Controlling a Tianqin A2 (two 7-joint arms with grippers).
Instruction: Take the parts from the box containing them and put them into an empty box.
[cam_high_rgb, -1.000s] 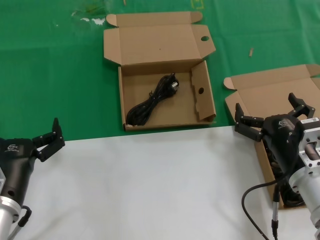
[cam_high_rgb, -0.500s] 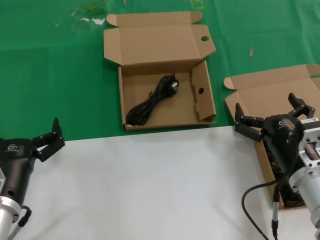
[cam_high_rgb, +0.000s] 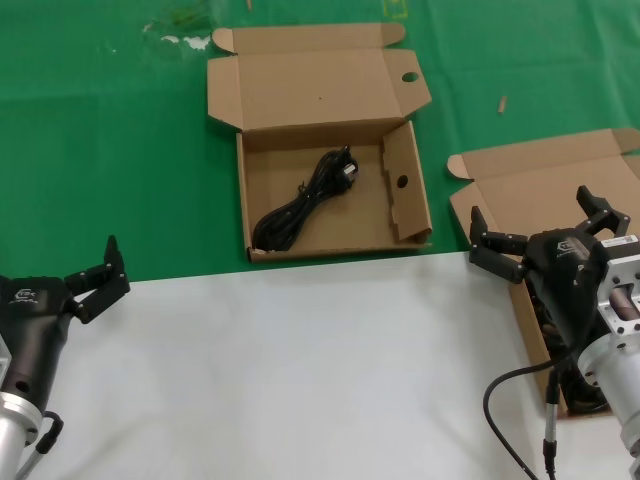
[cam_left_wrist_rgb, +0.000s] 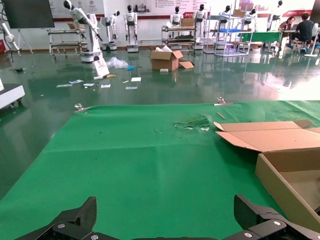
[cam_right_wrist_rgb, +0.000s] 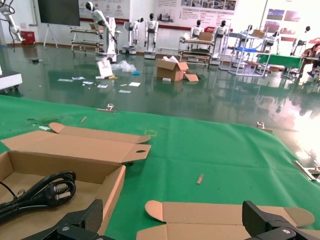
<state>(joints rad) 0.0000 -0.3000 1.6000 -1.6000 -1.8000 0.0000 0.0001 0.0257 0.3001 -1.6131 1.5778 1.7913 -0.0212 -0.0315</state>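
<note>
The box with a round hole in its lid flap (cam_high_rgb: 405, 205) lies open at the middle and holds one black power cord (cam_high_rgb: 300, 207). It also shows in the right wrist view (cam_right_wrist_rgb: 114, 184), cord (cam_right_wrist_rgb: 42, 192) inside. The box with a rounded corner tab (cam_high_rgb: 560, 185) lies open at the right; dark cords (cam_high_rgb: 547, 312) show in it under my right arm. My right gripper (cam_high_rgb: 530, 215) (cam_right_wrist_rgb: 175, 222) is open and empty over that box's lid (cam_right_wrist_rgb: 225, 217). My left gripper (cam_high_rgb: 88, 283) (cam_left_wrist_rgb: 167, 220) is open and empty at the left, near the edge of the green cloth.
A white sheet (cam_high_rgb: 300, 370) covers the near table; green cloth (cam_high_rgb: 100, 150) lies beyond. A small wood scrap (cam_high_rgb: 502, 103) and white smears (cam_high_rgb: 185, 40) lie on the cloth. The right arm's cable (cam_high_rgb: 515, 400) loops over the sheet. The holed box's wall (cam_left_wrist_rgb: 280, 187) edges the left wrist view.
</note>
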